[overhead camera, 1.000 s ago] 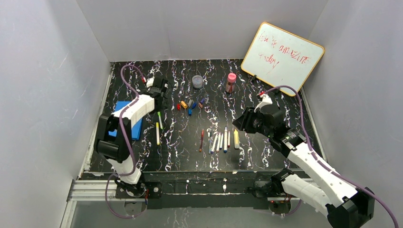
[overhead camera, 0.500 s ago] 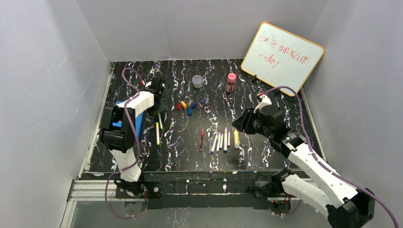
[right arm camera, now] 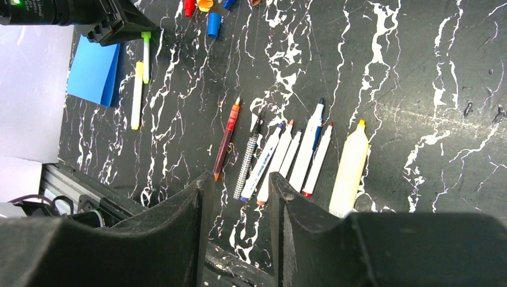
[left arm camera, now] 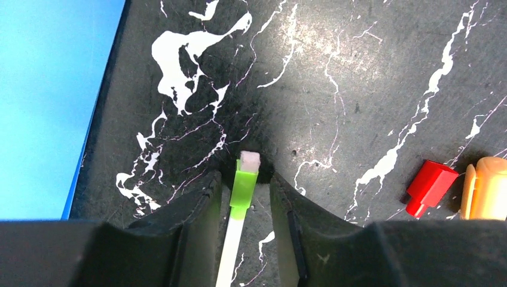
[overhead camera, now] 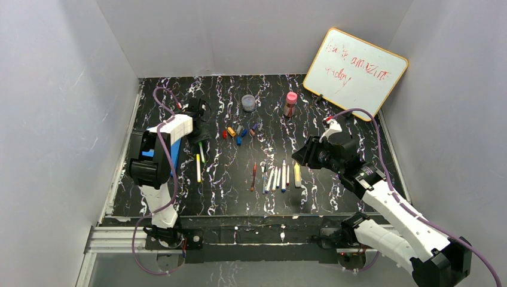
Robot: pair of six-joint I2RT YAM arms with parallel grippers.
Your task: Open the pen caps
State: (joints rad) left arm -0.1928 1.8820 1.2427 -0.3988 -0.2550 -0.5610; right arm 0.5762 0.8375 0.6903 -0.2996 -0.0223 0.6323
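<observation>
Far left, a blue pad [left arm camera: 54, 89] lies flat on the black marbled desk [overhead camera: 227, 185]. Just right of it the left pincer [left arm camera: 244, 194] sits down low, jaws partly spread on either side of a green-tipped pen [left arm camera: 245, 173]. The pen has a white barrel, a green cap still on and a pale end poking out past the fingertips. There's a sliver of gap on both sides, so nothing's pinched. A yellow pen [overhead camera: 198, 167] lies beside it, a bit closer to the arm bases.

Right of that end and well clear of the jaws are a red cap [left arm camera: 430, 186] and an orange cap [left arm camera: 487, 188] just beside each other. They're part of a loose bunch that also has a blue cap [right arm camera: 214, 24]. Behind the bunch stands a round clear jar [overhead camera: 248, 103].

Mid-desk is a row of pens [overhead camera: 276, 176] lying side by side, with a dark red pen [right arm camera: 226, 140] at its left end and a yellow highlighter [right arm camera: 348, 170] at its right. One white barrel has blue print on it, too tiny to read.

The right pincer [right arm camera: 239, 197] hangs by the far right end of that row, jaws apart with nothing between them. A pink-capped bottle [overhead camera: 290, 103] stands at the back. At far right a whiteboard [overhead camera: 356, 72] leans on the wall. Its red scrawl looks like "…amazing today!", but I can't make out the first word.
</observation>
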